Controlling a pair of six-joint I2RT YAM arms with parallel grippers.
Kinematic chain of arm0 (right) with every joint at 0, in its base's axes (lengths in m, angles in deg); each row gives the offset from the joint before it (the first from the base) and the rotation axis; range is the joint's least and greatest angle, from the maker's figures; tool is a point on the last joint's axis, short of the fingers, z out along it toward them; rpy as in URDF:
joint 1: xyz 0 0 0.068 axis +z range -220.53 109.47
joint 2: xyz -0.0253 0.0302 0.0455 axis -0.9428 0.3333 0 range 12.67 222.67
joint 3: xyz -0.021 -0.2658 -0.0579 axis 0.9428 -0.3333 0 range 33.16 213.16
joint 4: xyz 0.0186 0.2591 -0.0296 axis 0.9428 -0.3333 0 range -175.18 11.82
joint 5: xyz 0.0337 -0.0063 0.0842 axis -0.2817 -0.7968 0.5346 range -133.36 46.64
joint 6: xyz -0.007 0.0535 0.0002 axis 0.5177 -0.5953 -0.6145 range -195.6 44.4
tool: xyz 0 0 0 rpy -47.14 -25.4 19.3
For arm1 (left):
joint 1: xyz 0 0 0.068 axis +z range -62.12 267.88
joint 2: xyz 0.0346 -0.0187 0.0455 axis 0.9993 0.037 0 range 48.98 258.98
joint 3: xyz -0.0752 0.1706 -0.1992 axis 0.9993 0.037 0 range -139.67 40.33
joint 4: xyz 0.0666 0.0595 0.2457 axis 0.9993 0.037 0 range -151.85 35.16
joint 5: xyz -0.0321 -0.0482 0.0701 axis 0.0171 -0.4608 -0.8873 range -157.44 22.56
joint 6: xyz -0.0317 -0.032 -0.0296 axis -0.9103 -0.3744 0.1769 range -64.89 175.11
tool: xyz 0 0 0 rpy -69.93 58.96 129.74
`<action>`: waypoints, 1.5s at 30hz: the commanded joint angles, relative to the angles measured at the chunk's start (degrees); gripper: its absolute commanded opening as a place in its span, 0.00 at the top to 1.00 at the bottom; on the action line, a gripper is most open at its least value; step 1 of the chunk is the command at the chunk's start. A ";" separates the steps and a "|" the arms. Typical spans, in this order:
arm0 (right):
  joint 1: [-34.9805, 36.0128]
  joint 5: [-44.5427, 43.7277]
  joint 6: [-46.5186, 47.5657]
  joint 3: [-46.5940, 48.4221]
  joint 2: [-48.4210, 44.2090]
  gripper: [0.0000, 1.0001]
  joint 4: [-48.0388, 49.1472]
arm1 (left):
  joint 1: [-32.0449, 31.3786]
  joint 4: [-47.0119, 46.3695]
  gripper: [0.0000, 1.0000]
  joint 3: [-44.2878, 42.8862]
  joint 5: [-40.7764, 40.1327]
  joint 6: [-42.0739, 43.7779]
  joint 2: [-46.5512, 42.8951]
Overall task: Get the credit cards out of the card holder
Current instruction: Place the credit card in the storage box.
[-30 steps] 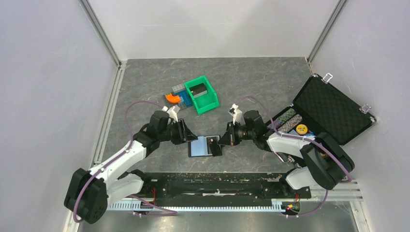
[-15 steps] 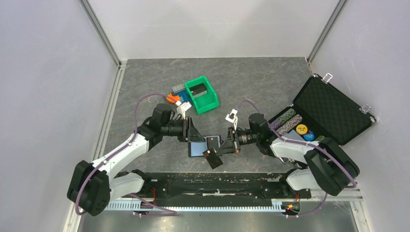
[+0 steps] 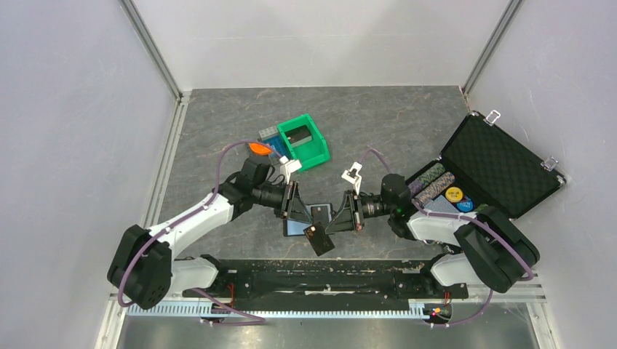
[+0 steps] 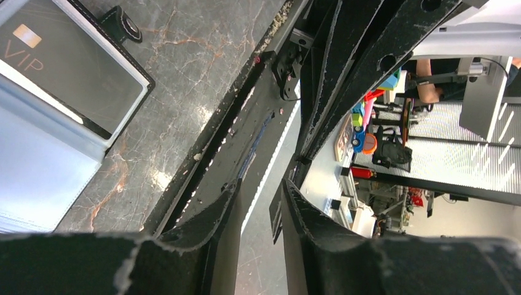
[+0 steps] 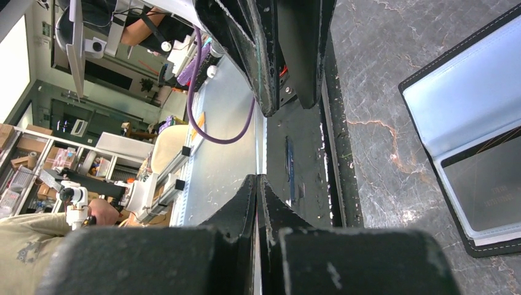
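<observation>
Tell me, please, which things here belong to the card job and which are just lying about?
Job: card holder; credit card marked VIP inside it.
Lying about: green bin; orange piece; open black case; poker chips.

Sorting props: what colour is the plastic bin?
The bin is green; the top external view shows it best.

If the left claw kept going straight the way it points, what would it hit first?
Probably the black card in the right gripper: the left gripper points across at it, tip facing tip above the card holder. Depth is unclear from above, so it might pass just beside.
</observation>
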 commanded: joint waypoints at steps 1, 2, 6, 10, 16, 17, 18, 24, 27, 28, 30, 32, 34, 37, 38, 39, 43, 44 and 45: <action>0.04 1.25 -1.48 -0.31 0.16 1.00 4.63 | -0.60 0.78 0.62 -2.61 3.42 4.08 -0.16; 0.14 1.21 -1.44 -0.36 0.18 1.00 4.62 | -0.62 0.75 0.60 -2.59 3.44 4.08 -0.31; 0.67 1.09 -1.13 -0.66 0.94 1.00 4.53 | -0.64 0.71 0.54 -2.89 2.91 3.59 -0.52; 1.60 0.83 -1.05 -0.52 1.86 1.00 4.45 | -0.62 0.69 0.54 -3.44 2.99 3.42 0.05; 1.98 0.76 -1.01 0.32 2.47 1.00 4.27 | -0.70 0.42 0.55 -3.91 4.08 3.33 -0.26; 1.98 0.73 -1.12 0.45 2.53 1.00 4.31 | -0.77 0.70 0.56 -3.92 4.43 3.49 -0.33; 1.98 0.72 -1.17 0.60 2.64 1.00 4.36 | -0.82 1.06 0.56 -4.01 4.81 3.90 -0.38; 1.98 1.17 -2.04 1.26 2.85 1.00 5.50 | -1.77 4.64 0.59 -4.53 5.20 6.49 -1.11; 1.98 1.23 -2.82 1.20 2.91 1.00 6.52 | -2.17 5.04 0.59 -4.36 5.10 6.89 -1.75; 1.98 1.31 -3.09 1.18 2.85 1.00 6.84 | -2.27 5.27 0.59 -4.35 4.97 7.01 -1.71; 1.93 1.35 -3.69 1.17 2.94 1.00 7.71 | -2.49 5.68 0.60 -4.52 5.13 7.40 -1.36; 1.98 1.27 -4.14 1.20 3.15 1.00 8.15 | -2.89 5.70 0.60 -4.54 5.53 7.51 -1.05; 1.98 1.30 -4.85 1.00 3.36 1.00 9.01 | -3.42 5.75 0.61 -4.64 5.62 7.67 -0.92; 1.99 1.26 -6.23 0.68 3.61 1.00 11.03 | -3.85 5.87 0.67 -4.69 5.71 7.93 -1.08; 1.98 1.31 -6.51 0.54 3.66 1.00 11.57 | -3.85 5.94 0.71 -4.62 5.71 7.99 -1.16; 1.93 1.28 -6.66 0.41 3.71 1.00 11.86 | -3.85 6.04 0.76 -4.69 5.55 8.09 -1.13; 1.90 0.86 -6.55 0.36 4.06 1.00 11.61 | -3.85 6.99 0.98 -5.05 3.34 8.04 -0.89; 1.68 0.53 -6.06 0.46 4.07 1.00 10.91 | -3.85 7.02 0.98 -5.20 2.77 7.92 -0.91; 1.28 -0.16 -4.96 0.70 3.71 1.00 9.18 | -3.89 6.86 0.98 -5.44 2.09 7.59 -1.03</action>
